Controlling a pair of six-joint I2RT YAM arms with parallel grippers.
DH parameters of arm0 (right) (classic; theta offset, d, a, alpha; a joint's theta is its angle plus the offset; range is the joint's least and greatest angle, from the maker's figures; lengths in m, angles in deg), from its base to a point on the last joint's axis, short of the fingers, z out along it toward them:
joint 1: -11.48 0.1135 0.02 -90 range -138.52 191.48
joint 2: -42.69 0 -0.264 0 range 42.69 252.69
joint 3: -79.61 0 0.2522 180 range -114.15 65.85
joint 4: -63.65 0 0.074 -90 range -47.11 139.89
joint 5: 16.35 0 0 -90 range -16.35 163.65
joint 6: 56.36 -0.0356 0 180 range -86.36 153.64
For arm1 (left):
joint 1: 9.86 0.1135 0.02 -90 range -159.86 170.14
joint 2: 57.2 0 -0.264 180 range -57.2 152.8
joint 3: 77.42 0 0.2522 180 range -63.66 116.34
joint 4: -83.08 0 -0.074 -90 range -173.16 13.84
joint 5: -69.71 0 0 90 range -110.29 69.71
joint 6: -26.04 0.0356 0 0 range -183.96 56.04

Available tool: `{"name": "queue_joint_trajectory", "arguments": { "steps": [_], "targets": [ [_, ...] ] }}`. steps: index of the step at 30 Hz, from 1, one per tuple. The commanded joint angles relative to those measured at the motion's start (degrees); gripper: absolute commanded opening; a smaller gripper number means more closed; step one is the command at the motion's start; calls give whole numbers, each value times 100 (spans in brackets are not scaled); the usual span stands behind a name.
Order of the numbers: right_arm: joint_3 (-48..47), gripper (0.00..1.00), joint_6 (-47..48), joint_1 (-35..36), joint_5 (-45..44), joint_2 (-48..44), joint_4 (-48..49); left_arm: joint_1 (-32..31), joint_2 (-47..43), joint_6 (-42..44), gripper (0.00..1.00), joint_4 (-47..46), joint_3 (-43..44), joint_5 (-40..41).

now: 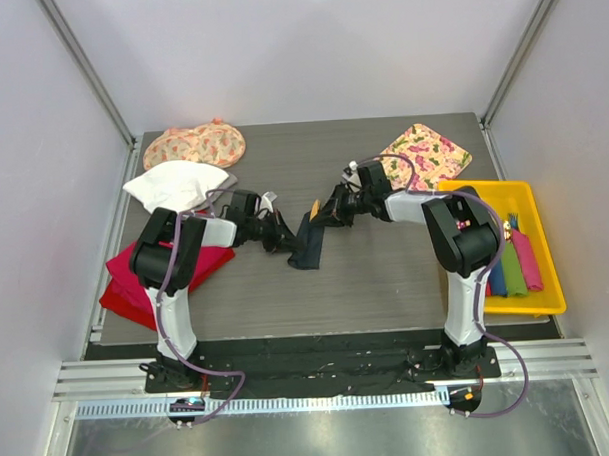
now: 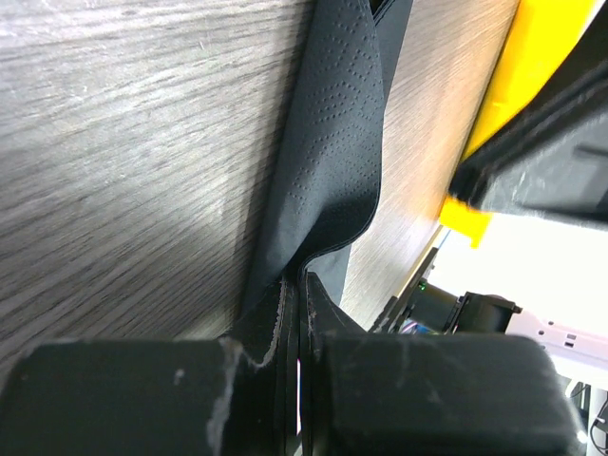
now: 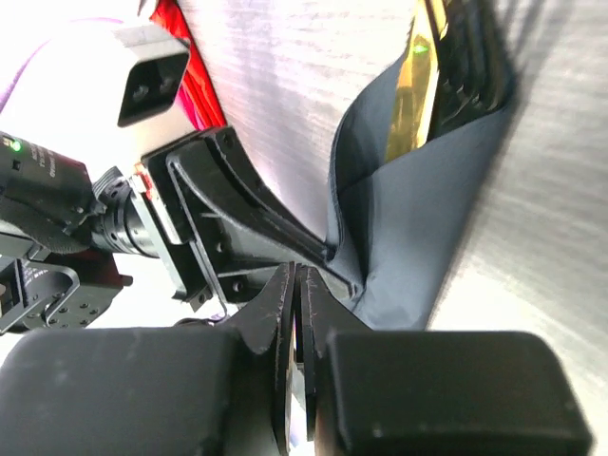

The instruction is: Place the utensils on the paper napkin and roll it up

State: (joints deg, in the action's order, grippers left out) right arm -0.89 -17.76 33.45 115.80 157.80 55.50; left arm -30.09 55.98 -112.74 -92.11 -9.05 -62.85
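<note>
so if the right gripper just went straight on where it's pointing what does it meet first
Most likely the napkin: its folded edge lies just ahead of the right gripper, where the left gripper pinches it. Depth is unclear, so it could touch that gripper first.

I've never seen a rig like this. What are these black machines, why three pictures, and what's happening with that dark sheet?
You see a left arm and a right arm, robots bolted at a table's near edge, each ending in a two-finger gripper. The wide picture comes from a camera above and behind them; the other two come from cameras on the wrists, looking past each arm's own fingers. In the middle is a dark paper napkin, folded around utensils whose ends stick out. The left gripper pinches the napkin. The right gripper is shut beside it; whether it holds paper is unclear. Around them lie a red cloth, a white cloth, two floral cloths and a yellow tray of coloured rolls.
</note>
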Motion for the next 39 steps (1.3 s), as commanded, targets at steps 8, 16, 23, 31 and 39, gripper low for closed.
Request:
{"name": "queue_joint_trajectory", "arguments": {
  "steps": [8, 16, 23, 31, 39],
  "targets": [
    [179, 6, -354, -62, 100, 538, 890, 37, -7, 342, 0, 447, 67, 574],
    [363, 5, -424, -71, -58, 785, 934, -25, -147, 342, 0, 342, 102, 425],
    [416, 1, -362, -71, -295, 794, 653, -306, -490, -53, 0, 52, 234, 205],
    [487, 1, -327, -53, -488, 759, 521, -543, -587, -650, 0, -493, 217, 29],
    [548, 1, -318, -62, -550, 732, 476, -658, -316, -1125, 0, -1283, 76, -129]
  ]
}}
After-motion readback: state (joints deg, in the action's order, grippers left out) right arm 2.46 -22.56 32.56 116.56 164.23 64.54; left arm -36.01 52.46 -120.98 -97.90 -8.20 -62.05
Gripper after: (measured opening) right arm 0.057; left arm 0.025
